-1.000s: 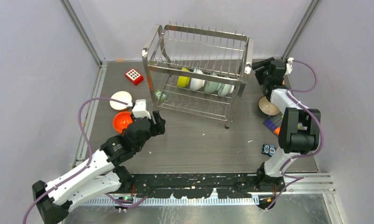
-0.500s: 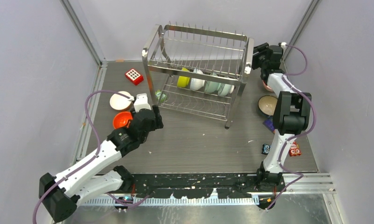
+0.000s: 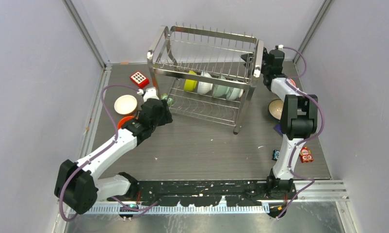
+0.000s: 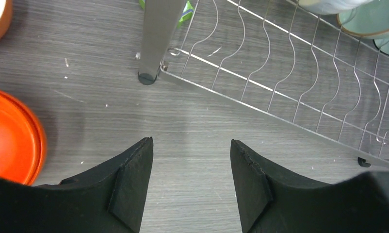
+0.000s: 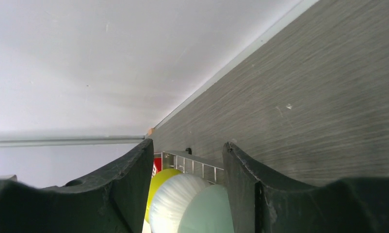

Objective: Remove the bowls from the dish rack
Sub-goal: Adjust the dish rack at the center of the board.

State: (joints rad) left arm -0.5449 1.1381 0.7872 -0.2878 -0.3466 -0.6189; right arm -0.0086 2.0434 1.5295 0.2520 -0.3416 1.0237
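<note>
At the dish rack's [image 3: 202, 77] right end, the right gripper [image 5: 187, 155] hangs spread and empty, nearer than the equally spread left gripper [image 4: 191, 160]; the bowls [image 5: 175, 196] stand on edge inside, rowed straight ahead of it.

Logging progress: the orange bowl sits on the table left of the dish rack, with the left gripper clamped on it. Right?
Not quite. The orange bowl sits on the table left of the dish rack, but the left gripper is open and empty, hanging over bare table beside the bowl, as the left wrist view shows.
</note>
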